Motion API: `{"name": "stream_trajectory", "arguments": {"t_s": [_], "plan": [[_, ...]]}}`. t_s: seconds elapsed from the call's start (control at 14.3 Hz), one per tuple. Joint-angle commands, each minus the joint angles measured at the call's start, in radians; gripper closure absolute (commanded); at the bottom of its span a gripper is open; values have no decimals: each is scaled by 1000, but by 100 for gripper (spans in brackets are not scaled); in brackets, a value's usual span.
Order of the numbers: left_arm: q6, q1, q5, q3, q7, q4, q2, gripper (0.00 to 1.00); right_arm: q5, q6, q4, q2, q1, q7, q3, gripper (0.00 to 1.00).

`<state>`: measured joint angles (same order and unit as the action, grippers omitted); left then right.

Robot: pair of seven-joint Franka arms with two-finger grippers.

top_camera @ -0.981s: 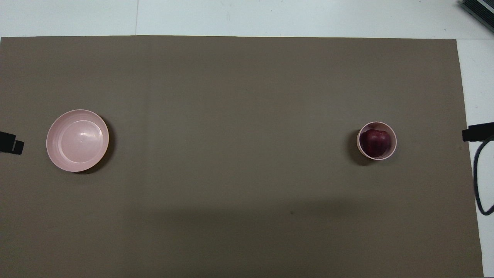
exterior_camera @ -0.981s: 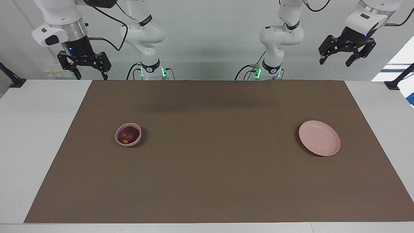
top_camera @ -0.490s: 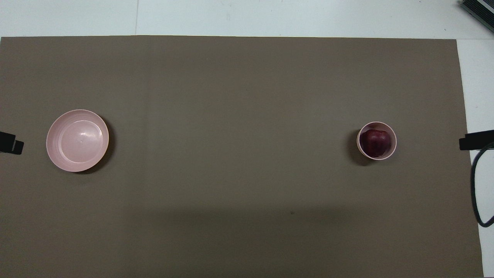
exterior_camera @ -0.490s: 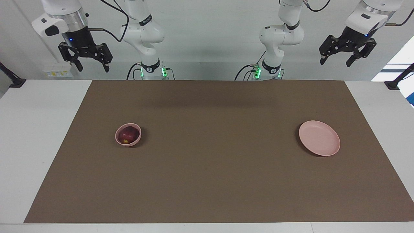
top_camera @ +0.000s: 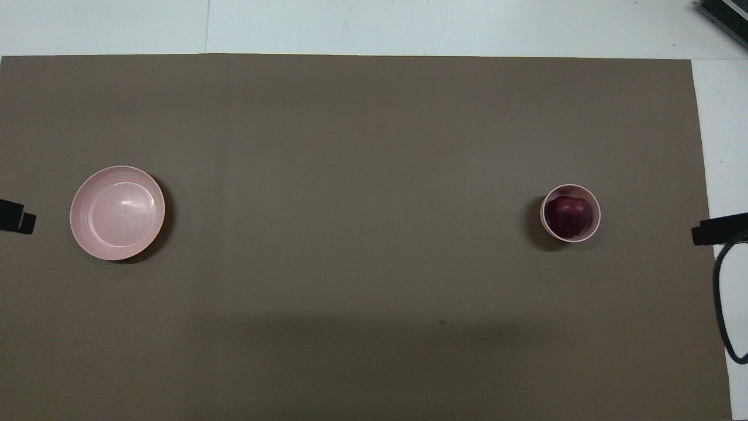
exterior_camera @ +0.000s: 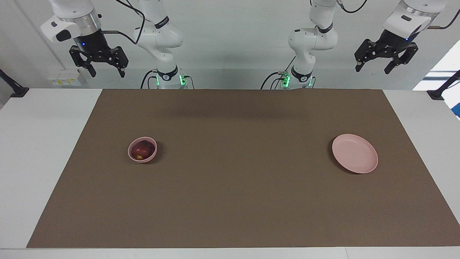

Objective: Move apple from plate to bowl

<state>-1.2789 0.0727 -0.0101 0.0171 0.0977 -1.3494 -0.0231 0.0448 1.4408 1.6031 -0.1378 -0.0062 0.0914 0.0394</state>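
Note:
The dark red apple (exterior_camera: 141,150) (top_camera: 566,216) lies in the small deep pink bowl (exterior_camera: 152,155) (top_camera: 546,225), toward the right arm's end of the table. The flat pink plate (exterior_camera: 354,158) (top_camera: 117,212) is bare, toward the left arm's end. My right gripper (exterior_camera: 106,72) is open and empty, raised high by its base, apart from the bowl. My left gripper (exterior_camera: 372,68) is open and empty, raised high over the table's edge at its own end. Only dark tips of the right gripper (top_camera: 717,228) and the left gripper (top_camera: 16,216) show at the overhead view's edges.
A brown mat (exterior_camera: 237,201) (top_camera: 350,146) covers most of the white table (exterior_camera: 39,144). Both arm bases stand at the robots' edge of the table. A black cable (top_camera: 721,304) hangs at the right arm's end.
My right gripper has risen and swung a little toward its base. The left arm, apple, bowl and plate have not moved.

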Motion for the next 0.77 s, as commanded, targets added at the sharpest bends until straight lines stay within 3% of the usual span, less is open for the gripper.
{"name": "stream_trajectory", "arguments": {"t_s": [0.0, 0.7], "plan": [[-7, 6, 16, 4, -3, -31, -26, 0, -29, -14, 0, -11, -9, 36, -4, 0], [-19, 6, 18, 4, -3, -31, -26, 0, -46, -8, -17, 18, -8, -44, -6, 0]]}}
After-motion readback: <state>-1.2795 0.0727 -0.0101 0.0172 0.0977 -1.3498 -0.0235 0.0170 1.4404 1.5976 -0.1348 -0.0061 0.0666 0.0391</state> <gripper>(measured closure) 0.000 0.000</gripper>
